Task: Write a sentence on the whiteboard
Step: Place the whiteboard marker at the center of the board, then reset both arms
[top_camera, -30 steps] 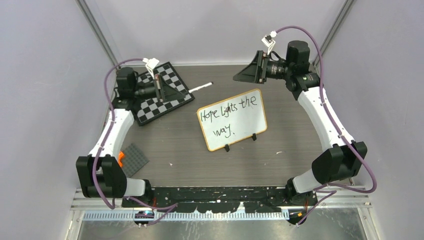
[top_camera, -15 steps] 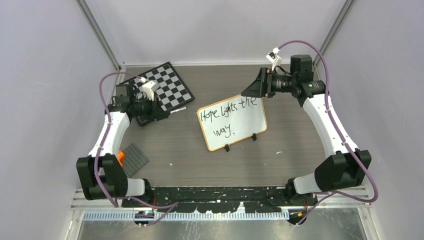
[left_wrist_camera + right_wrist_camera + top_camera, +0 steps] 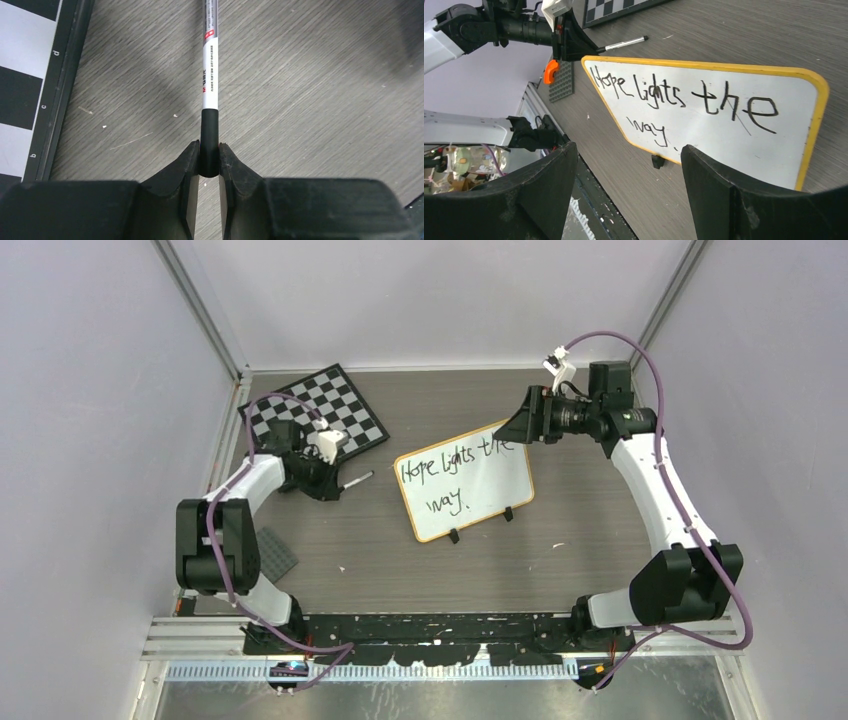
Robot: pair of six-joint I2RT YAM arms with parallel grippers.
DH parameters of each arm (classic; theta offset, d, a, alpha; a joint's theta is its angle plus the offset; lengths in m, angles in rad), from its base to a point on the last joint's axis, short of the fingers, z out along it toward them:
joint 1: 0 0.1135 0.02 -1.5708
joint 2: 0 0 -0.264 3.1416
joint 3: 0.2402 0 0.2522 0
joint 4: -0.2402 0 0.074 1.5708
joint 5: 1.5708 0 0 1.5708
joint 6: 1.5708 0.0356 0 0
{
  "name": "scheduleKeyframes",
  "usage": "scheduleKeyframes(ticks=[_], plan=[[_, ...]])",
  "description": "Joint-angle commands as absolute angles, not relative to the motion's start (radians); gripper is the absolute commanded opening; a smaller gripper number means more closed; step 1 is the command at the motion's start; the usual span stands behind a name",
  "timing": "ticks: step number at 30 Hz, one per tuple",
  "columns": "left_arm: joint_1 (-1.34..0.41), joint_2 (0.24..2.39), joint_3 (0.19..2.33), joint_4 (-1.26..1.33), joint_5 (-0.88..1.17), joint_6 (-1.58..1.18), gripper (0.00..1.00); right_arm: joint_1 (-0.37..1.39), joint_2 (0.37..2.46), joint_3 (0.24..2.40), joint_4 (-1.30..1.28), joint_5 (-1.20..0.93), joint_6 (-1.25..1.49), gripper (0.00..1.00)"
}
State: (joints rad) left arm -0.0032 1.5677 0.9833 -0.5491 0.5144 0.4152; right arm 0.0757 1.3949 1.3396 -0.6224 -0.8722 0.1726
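White orange-rimmed whiteboard (image 3: 490, 495) says "Hope lights the way." in black.
My left fingers (image 3: 184, 167) pinch the black end of a white-barrelled marker (image 3: 210, 75); right fingers (image 3: 719, 190) gape empty.

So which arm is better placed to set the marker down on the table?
Left. The left gripper has the marker between its fingers, low by the chessboard; the right gripper hangs open over the whiteboard, empty.

The whiteboard (image 3: 478, 495) stands propped up near the centre of the table (image 3: 600, 540), skewed anticlockwise: white face reading "Hope lights the way", orange-tan rim, two black clip feet on its near edge
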Motion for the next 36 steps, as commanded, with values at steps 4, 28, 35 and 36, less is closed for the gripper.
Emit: scheduleKeyframes(ticks=[4,28,35,36], plan=[[-0.03,1.61,0.957,-0.539,0.379,0.528,0.27,0.017,1.348,1.318,-0.61,-0.844,0.119,0.8],[0.106,1.563,1.377,-0.909,0.579,0.408,1.0,-0.403,1.524,1.478,-0.852,-0.867,-0.127,0.85],[0.288,1.601,1.479,-0.855,0.598,0.266,1.0,-0.488,1.61,1.475,-0.873,-0.72,-0.244,0.85],[0.302,1.601,1.476,-0.841,0.584,0.253,1.0,-0.49,1.616,1.464,-0.865,-0.705,-0.251,0.85]])
